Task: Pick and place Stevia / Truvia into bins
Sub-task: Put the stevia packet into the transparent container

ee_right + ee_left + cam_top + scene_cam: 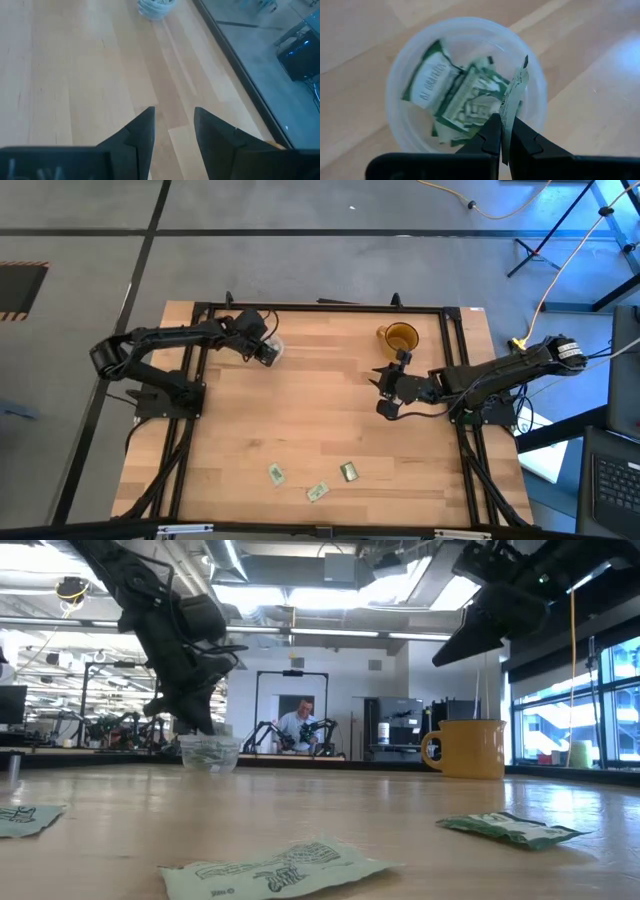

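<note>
left gripper (502, 134): over the clear cup (272, 348) at table 11 o'clock, fingers pinching one sachet (512, 100) upright, edge-down so it drops inside onto those already binned | right gripper (174, 125): spread, empty, waiting near amber mug (400, 338) at 1 o'clock | three loose sachets (314, 492) around 6 o'clock, unpicked

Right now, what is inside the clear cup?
Several green-and-white sachets lie piled in the clear cup. The left pincer holds another sachet above them. The bottom ones are covered.
</note>
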